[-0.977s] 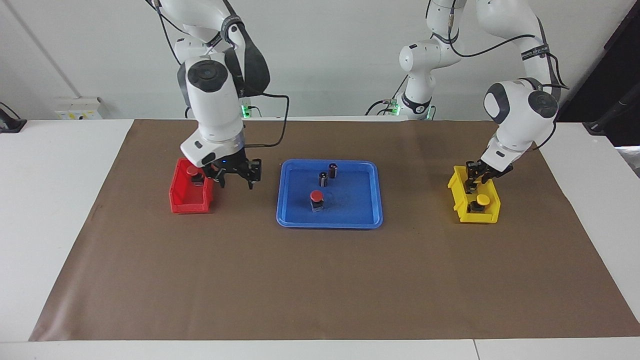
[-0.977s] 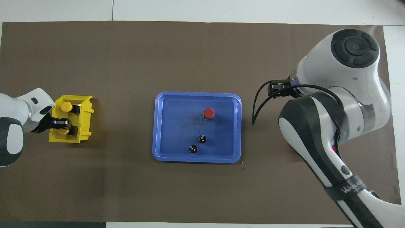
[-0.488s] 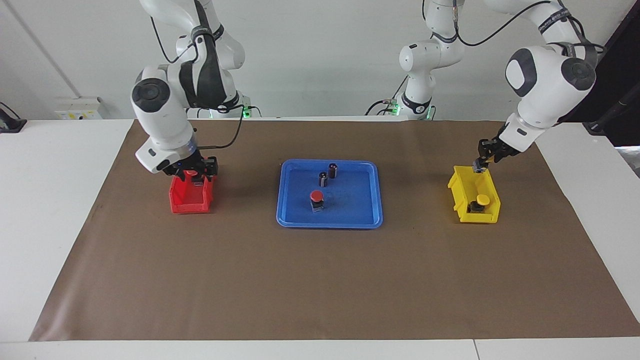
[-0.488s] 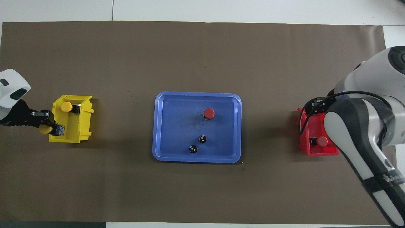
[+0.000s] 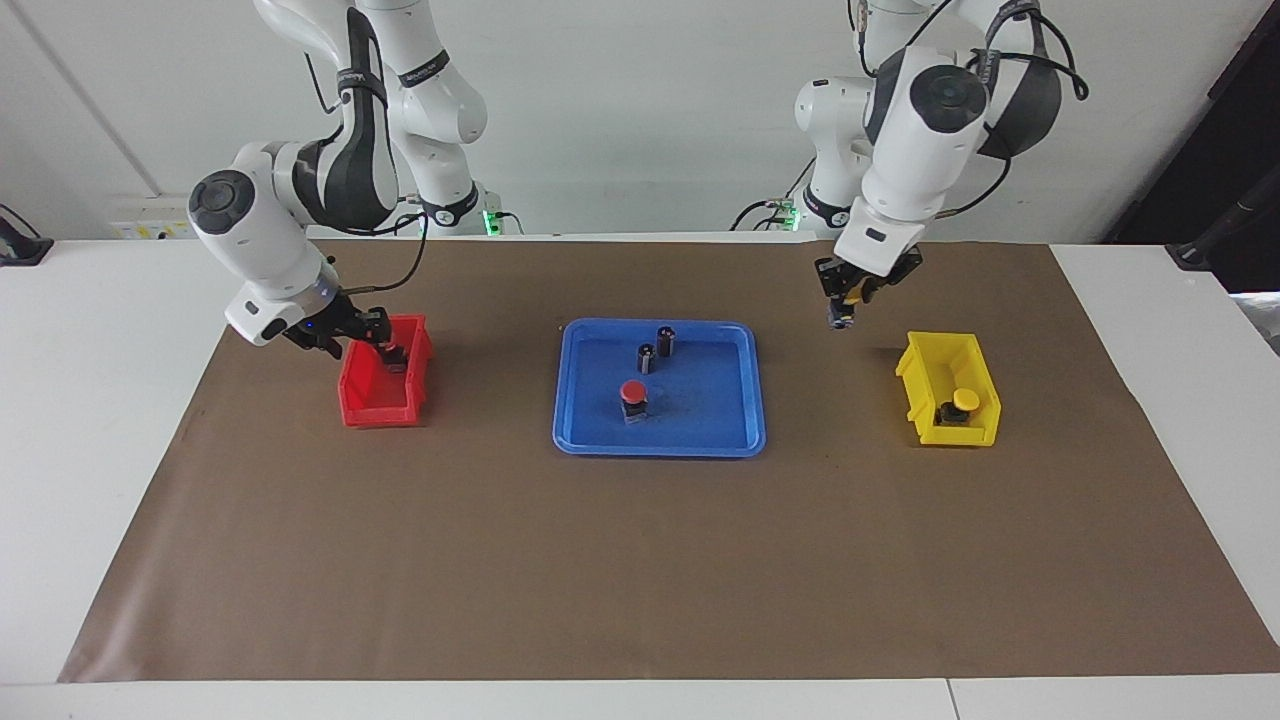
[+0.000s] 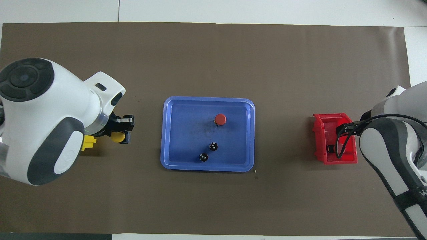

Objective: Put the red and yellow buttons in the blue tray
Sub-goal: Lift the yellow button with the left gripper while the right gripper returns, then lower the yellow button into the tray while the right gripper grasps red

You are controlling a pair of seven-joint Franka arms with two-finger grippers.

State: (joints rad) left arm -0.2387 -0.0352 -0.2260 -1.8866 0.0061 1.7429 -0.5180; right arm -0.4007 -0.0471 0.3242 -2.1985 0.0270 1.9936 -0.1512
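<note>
Your left gripper (image 5: pixel 845 305) hangs in the air over the brown mat (image 5: pixel 640 560), between the blue tray (image 5: pixel 745 437) and the yellow bin (image 5: pixel 925 372), clamped shut on a yellow-capped button (image 6: pixel 117 137) — from overhead you see the yellow cap just under the black fingers (image 6: pixel 128 120). Your right gripper (image 5: pixel 372 340) is down at the red bin (image 5: pixel 365 405), at the bin's end nearer to the robots, right by a red-capped button (image 5: pixel 392 352) inside; you cannot tell from either view whether its fingers are apart or closed on that button. The blue tray sits mid-table and already holds one red-capped button (image 5: pixel 632 394), standing upright on its base. Two small dark cylinders (image 5: pixel 656 349) stand in the tray too, nearer to the robots than that red one, close together but not touching. The yellow bin lies toward the left arm's end of the table and keeps one yellow-capped button (image 5: pixel 962 404) at its end farther from the robots. The red bin lies toward the right arm's end — well apart from the tray, as is the yellow one.
</note>
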